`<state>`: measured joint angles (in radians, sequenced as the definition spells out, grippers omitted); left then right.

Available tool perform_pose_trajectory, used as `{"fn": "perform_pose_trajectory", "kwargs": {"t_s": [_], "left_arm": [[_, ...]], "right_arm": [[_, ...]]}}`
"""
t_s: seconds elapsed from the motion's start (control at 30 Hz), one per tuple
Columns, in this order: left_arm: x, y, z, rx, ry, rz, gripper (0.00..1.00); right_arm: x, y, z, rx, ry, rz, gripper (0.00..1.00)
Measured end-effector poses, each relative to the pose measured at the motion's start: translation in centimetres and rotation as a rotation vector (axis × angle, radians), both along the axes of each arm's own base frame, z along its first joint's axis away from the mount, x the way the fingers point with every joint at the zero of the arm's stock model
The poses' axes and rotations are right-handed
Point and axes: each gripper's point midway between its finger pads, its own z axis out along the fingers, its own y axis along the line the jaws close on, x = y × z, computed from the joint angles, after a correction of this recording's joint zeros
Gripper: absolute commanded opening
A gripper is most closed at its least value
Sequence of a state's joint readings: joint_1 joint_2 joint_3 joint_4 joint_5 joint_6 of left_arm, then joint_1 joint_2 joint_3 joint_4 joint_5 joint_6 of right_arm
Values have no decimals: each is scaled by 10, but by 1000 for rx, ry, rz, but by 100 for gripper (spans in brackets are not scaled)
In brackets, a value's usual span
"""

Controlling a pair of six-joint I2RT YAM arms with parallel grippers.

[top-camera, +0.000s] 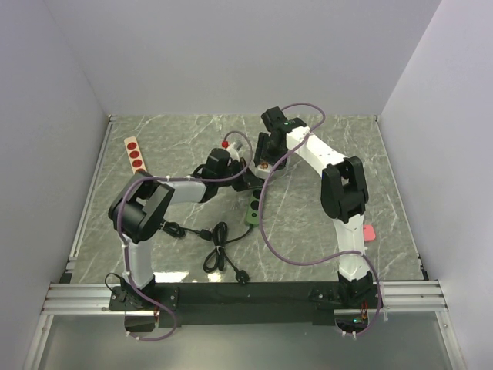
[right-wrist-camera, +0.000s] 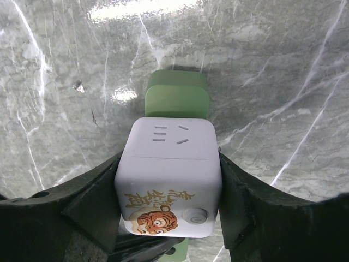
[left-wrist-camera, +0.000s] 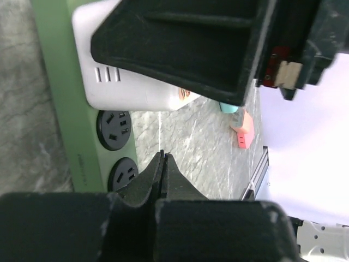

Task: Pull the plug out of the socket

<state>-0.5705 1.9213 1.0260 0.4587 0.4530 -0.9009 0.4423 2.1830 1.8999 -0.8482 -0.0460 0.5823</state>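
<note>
A white cube plug (right-wrist-camera: 169,174) with a tiger print is plugged into the end of a green power strip (right-wrist-camera: 177,93). My right gripper (right-wrist-camera: 170,183) is shut on the cube, one black finger on each side. In the top view the right gripper (top-camera: 266,159) partly hides the cube; the green strip (top-camera: 252,211) sticks out below it. My left gripper (top-camera: 245,183) is shut and empty, its tips (left-wrist-camera: 163,159) by the strip's edge (left-wrist-camera: 65,109) near two empty black sockets. The cube also shows in the left wrist view (left-wrist-camera: 131,90).
A beige strip with red sockets (top-camera: 134,153) lies at the far left. A coiled black cable with a plug (top-camera: 219,250) lies in front of the arms. A pink adapter (top-camera: 369,232) sits at the right; it also shows in the left wrist view (left-wrist-camera: 243,131).
</note>
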Motion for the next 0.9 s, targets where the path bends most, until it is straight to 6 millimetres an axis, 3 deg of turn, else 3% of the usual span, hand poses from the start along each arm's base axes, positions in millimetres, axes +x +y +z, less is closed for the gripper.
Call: {"fn": "perform_pose_trajectory", "kwargs": {"t_s": [0.07,0.23,0.3,0.6,0.9], "left_arm": [[1,-3,-3,21,15,0,1],[20,-14,-42,98,108,8,1],[19,-20,-47,91,127,2,0],[16,-15,-49,37,143,0,1],[25,-16,-32,-58,72,-31,1]], "right_arm": [[0,0,0,0,0,0,0],[2,2,2,8,-8,5,0],[2,3,1,7,-10,6,0],[0,6,6,6,-7,13,0],[5,1,38,-12,-33,0,0]]}}
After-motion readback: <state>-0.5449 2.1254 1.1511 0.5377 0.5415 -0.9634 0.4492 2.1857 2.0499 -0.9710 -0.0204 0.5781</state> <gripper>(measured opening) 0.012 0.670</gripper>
